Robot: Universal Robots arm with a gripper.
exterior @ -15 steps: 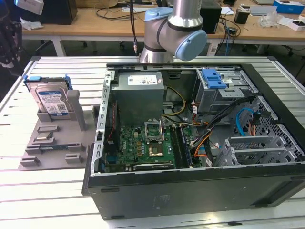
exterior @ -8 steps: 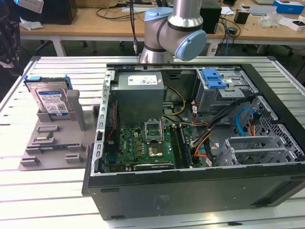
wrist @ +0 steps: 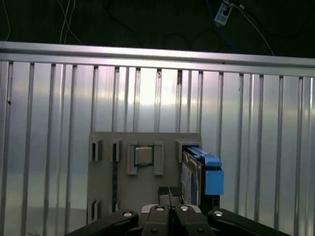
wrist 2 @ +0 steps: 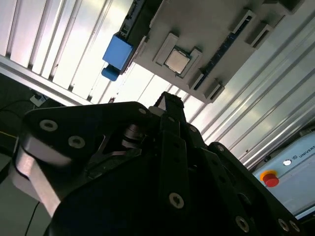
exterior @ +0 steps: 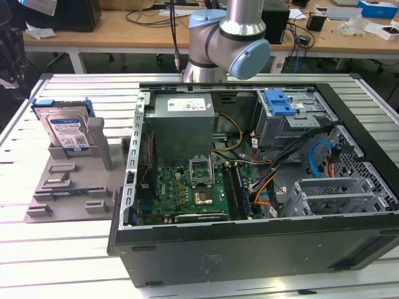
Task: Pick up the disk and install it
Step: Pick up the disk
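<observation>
Exterior view: the disk (exterior: 65, 129) stands on edge in a slot at one end of the grey fixture tray (exterior: 75, 180), label face showing and blue bracket round its rim. It is not yet lifted. The tray lies on the slatted bench (exterior: 56, 261), and the open computer case (exterior: 249, 249) sits just beside the tray on the exterior view's right. In the first wrist view the gripper (wrist: 170, 191) hangs high up and off to the tray's side, though its fingertips show right beside the disk (wrist: 189, 174). Its fingers look pressed together with nothing between them. A processor chip (wrist: 143, 156) rests in another tray pocket near the disk. Handling estimate: metal body, stiff, fairly heavy for its size, with smooth faces that could slip, and sensitive to knocks. The plastic bracket will likely flex. Best hold is probably across the two flat faces at the free upper edge, on the metal and clear of the bracket tabs.
</observation>
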